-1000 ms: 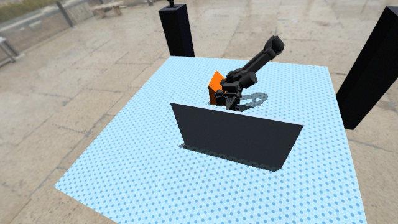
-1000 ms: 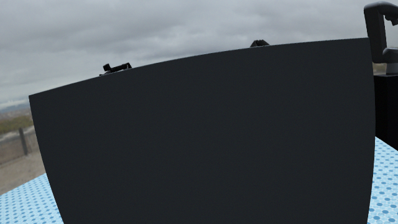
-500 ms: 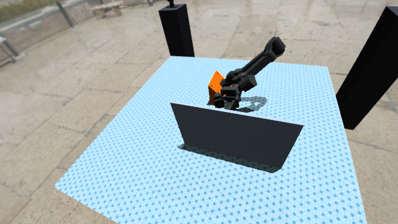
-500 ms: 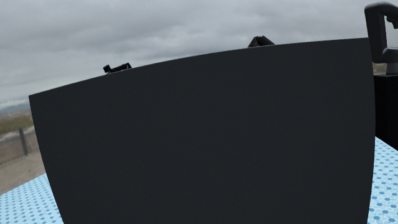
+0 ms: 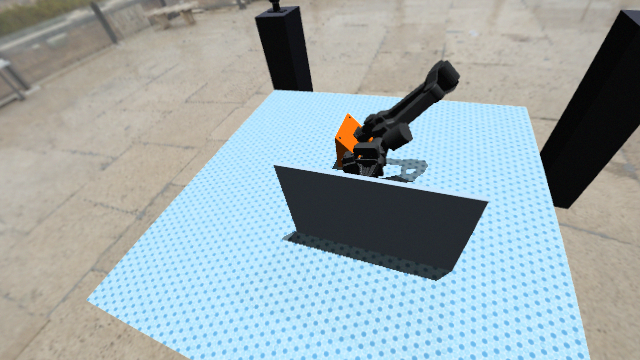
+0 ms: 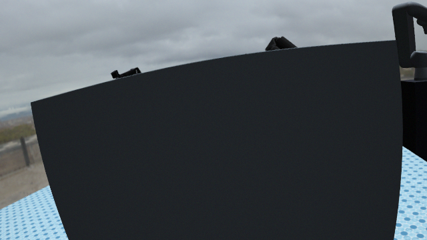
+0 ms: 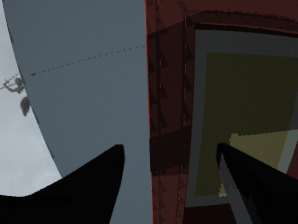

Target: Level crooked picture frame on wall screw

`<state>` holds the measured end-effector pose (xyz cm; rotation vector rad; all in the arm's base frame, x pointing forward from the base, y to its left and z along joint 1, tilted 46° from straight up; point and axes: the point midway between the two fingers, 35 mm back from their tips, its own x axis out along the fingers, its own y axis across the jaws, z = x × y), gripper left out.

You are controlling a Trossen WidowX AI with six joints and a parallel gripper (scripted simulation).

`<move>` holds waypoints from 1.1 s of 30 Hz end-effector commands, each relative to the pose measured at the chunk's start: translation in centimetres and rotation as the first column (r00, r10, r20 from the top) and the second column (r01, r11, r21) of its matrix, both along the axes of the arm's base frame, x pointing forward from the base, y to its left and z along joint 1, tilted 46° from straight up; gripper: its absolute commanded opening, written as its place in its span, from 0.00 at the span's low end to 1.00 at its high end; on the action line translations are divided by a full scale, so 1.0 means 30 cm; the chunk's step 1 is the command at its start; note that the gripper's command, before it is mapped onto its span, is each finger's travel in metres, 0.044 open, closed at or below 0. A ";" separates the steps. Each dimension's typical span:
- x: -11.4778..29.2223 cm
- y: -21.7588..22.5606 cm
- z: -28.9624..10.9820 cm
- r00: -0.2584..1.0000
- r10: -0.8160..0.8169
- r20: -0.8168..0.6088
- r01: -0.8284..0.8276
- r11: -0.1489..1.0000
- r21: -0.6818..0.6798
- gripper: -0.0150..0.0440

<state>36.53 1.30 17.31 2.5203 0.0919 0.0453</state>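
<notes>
The picture frame [image 7: 170, 60] has a dark red border, a grey mat and an olive-yellow picture. It shows only in the wrist view, cut off at the top and right, against the grey wall panel [image 5: 380, 215] [image 6: 213, 150] [image 7: 90, 110]. The panel hides it in the top and exterior views. My gripper [image 7: 170, 151] is open. In the wrist view, one fingertip appears over the panel left of the border and the other over the picture, with the border between them. I cannot tell whether they touch it. The screw and notched strip are hidden, and the frame's tilt is unclear.
The arm [image 5: 415, 105] reaches down behind the panel's top edge. An orange block [image 5: 348, 131] stands beside its lower part. Two black pillars [image 5: 286, 50] [image 5: 595, 110] stand at the far and right sides of the blue dotted table top [image 5: 225, 250].
</notes>
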 end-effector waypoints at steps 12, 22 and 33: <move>0.004 -0.001 0.003 1.000 -0.004 0.003 0.004 1.000 0.005 0.69; 0.004 -0.001 0.003 1.000 -0.004 0.003 0.004 1.000 0.005 0.69; 0.005 -0.002 0.004 1.000 -0.004 0.003 0.004 1.000 0.004 0.38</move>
